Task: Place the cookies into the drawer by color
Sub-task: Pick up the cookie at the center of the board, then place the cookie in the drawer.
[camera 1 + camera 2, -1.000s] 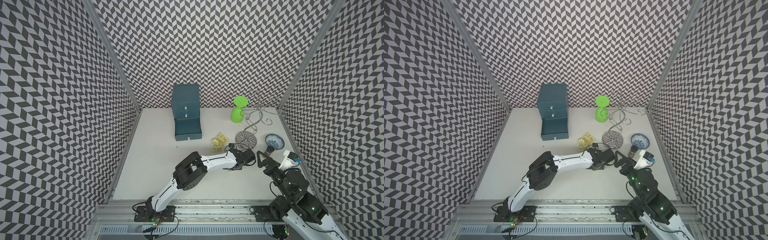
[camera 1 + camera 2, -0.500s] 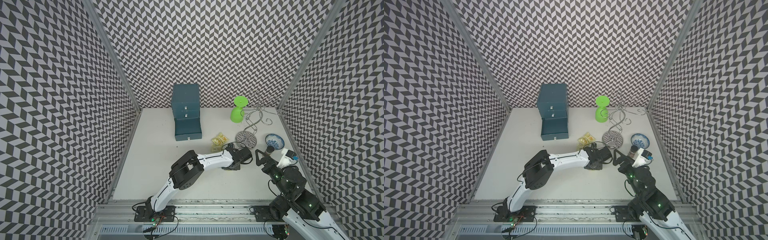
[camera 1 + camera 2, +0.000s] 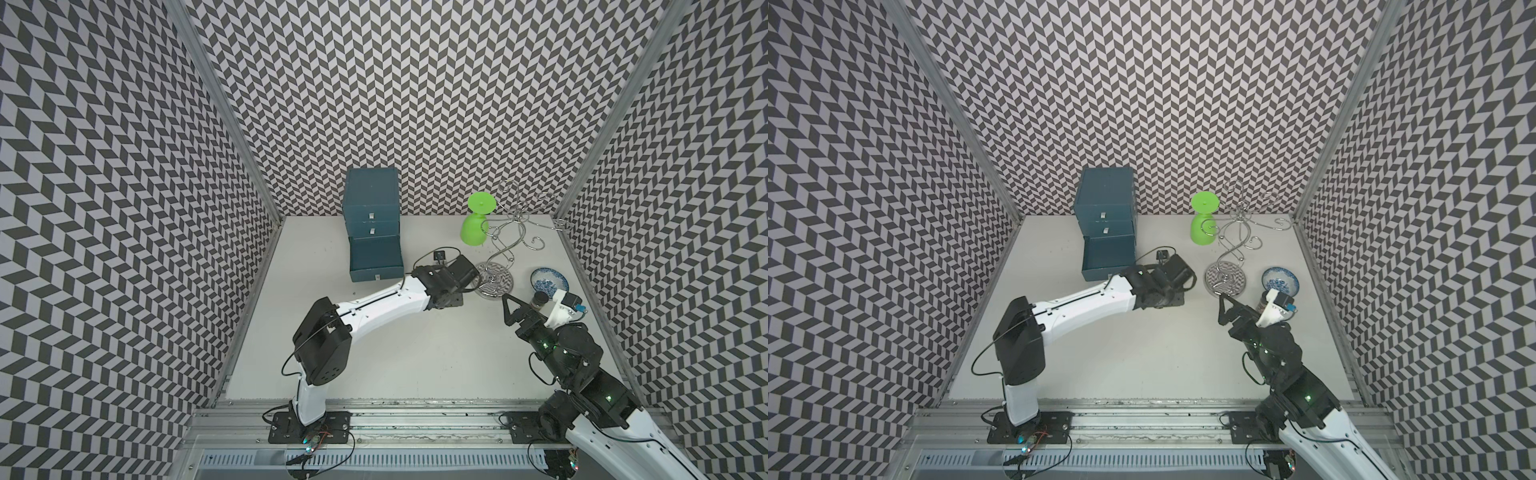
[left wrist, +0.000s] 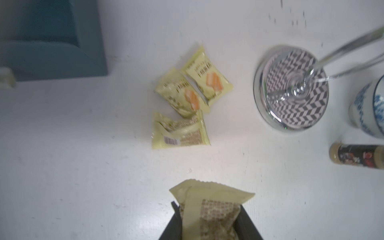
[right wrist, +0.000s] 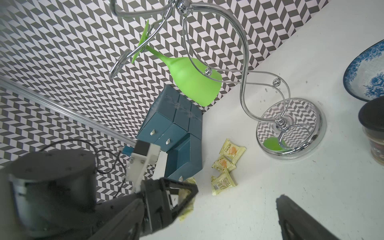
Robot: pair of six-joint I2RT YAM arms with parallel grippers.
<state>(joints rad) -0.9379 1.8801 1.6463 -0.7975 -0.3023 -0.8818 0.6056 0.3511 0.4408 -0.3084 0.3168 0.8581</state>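
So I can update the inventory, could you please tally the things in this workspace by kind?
Pale yellow cookie packets: 4, one held in the left gripper
Teal drawer chest: 1
Green wine glass: 1
Chrome glass rack: 1
Blue-and-white bowl: 1
Spice jar: 1
Total: 9

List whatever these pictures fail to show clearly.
- Three loose packets: hidden under the left arm in both top views.
- Held packet: print blurred, lower part cut by the frame edge, left wrist view.
- Two shut drawers: contents hidden behind their fronts, every view.
- Jar label: blurred in left wrist view, cut by the edge in right wrist view.
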